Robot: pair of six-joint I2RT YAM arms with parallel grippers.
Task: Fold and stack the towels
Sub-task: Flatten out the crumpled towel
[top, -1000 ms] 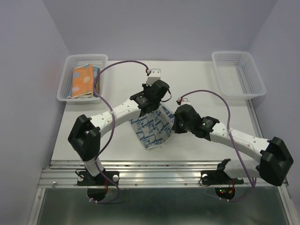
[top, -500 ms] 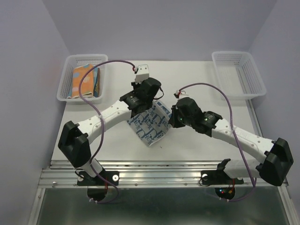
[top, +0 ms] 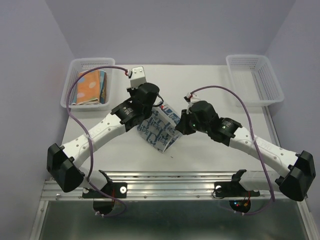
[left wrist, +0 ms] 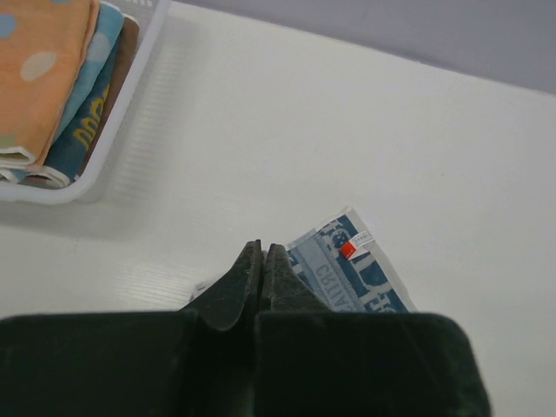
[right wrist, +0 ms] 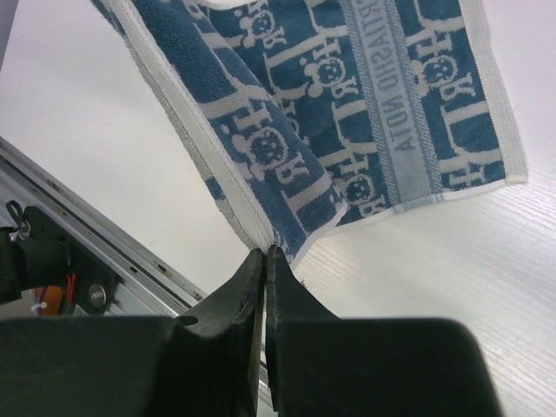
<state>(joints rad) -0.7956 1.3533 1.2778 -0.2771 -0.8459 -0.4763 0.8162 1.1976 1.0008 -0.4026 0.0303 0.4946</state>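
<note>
A blue-white patterned towel (top: 159, 131) hangs doubled over between my two grippers, low above the table's middle. The right gripper (right wrist: 265, 252) is shut on the towel's (right wrist: 347, 113) thick folded edge, at the towel's right side in the top view (top: 179, 129). My left gripper (left wrist: 262, 252) is shut too, with the towel's tagged corner (left wrist: 347, 265) showing just beside and under its fingers; it sits at the towel's far left side (top: 145, 116). More folded towels, orange with pale dots (top: 87, 86) on top, lie stacked in the left basket (top: 69, 98).
A white mesh basket (top: 252, 77) stands at the far right with nothing in it. In the left wrist view the left basket's rim (left wrist: 130, 87) is close at the upper left. Purple cables loop over both arms. The table's metal front rail (top: 165, 181) runs along the near edge.
Both arms have swung left and farther from the front edge, carrying the patterned towel with them. The left wrist now stands nearer the left basket. Both grips are unchanged.
</note>
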